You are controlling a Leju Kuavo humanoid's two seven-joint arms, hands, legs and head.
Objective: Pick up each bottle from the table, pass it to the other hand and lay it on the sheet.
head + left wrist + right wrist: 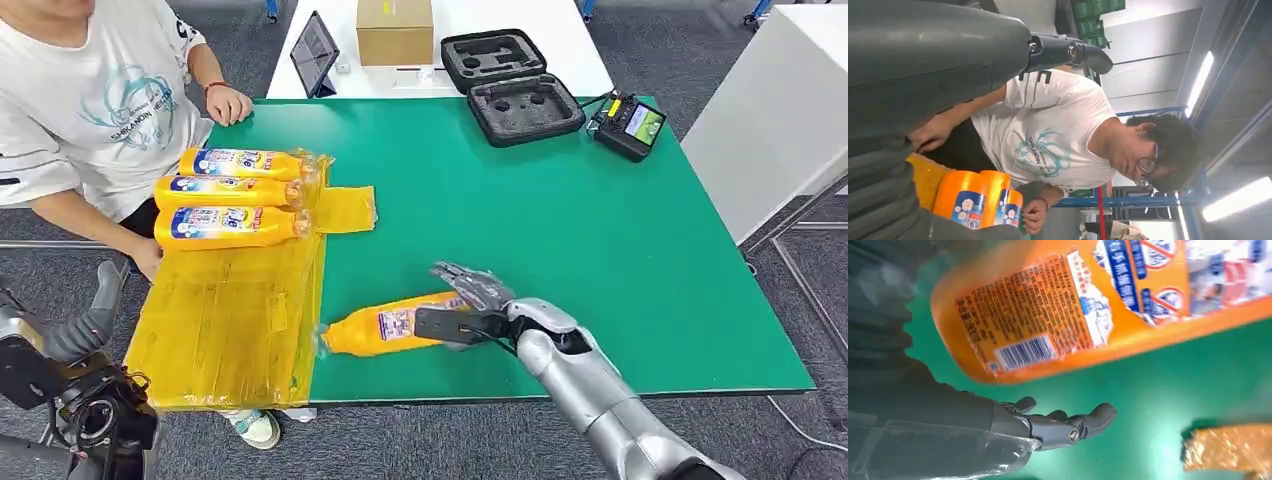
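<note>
Head view: three orange plastic bottles lie on the yellow sheet; a fourth orange bottle lies on the green bench near the right hand, fingers spread, gripping nothing; left hand's fingers cannot be judged.

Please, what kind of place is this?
Probably a robot lab or test workshop: a green table, an open foam-lined equipment case, a handheld controller, and a seated person watching.

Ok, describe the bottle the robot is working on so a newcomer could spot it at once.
Start at the green table and go to its near edge, just right of the yellow sheet. The orange bottle lies there on its side at the right hand. Unlike the three bottles lined up on the sheet, it lies alone on bare green.
</note>
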